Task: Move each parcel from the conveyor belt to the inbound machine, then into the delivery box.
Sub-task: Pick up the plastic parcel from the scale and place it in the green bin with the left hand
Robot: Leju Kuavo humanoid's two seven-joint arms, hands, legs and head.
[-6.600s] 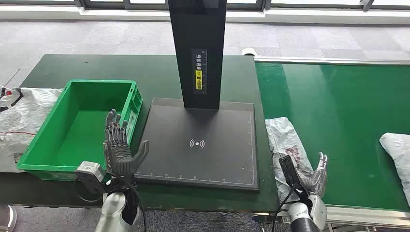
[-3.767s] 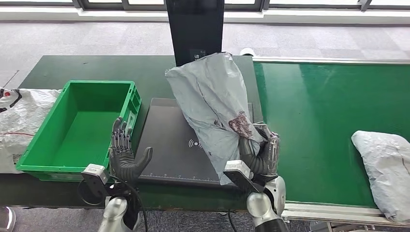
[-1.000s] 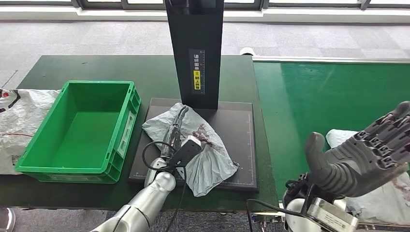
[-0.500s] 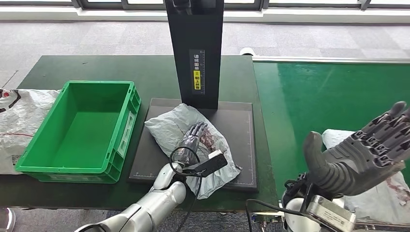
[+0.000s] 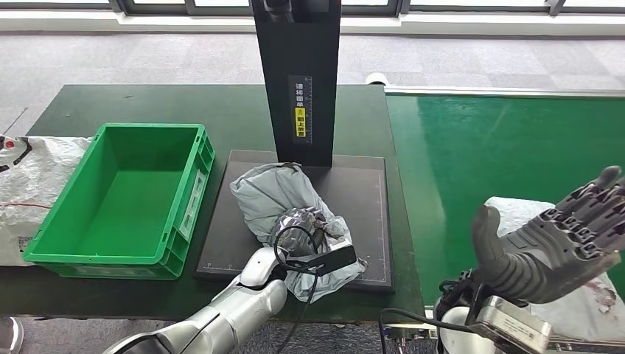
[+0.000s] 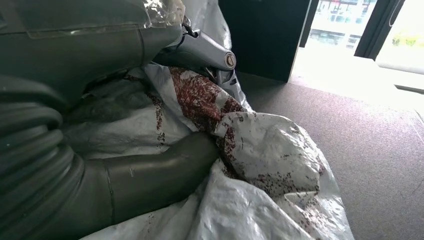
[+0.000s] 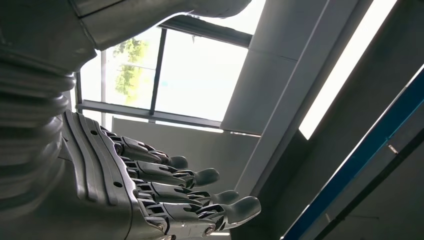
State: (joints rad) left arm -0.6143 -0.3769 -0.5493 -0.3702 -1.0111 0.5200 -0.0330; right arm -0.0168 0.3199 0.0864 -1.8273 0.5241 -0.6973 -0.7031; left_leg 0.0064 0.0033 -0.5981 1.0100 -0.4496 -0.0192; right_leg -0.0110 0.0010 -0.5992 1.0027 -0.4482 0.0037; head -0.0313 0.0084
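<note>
On the black pad of the inbound machine point(image 5: 354, 192), my left hand point(image 5: 298, 223) is digging into the grey parcel point(image 5: 274, 193), my fingers curling into its crumpled plastic and bunching it up; in my left wrist view my thumb point(image 6: 165, 167) is pressing under a fold with red-speckled print, so I am gripping the bag. The parcel is lying under and around this hand, its far end reaching toward the foot of the machine's black upright column point(image 5: 298, 81), which is standing just beyond my fingers. Off to the outer side of my left hand, apart from the pad, the green delivery box point(image 5: 188, 192) is sitting on the dark green table point(image 5: 147, 103), and a white sack point(image 5: 37, 169) is lying past the box. My right hand point(image 5: 553, 240) is hovering raised and wide, fingers spread and holding nothing, well away from my left, over the green conveyor belt point(image 5: 486, 140). Beneath that hand a second parcel point(image 5: 516, 210) is resting on the belt.
</note>
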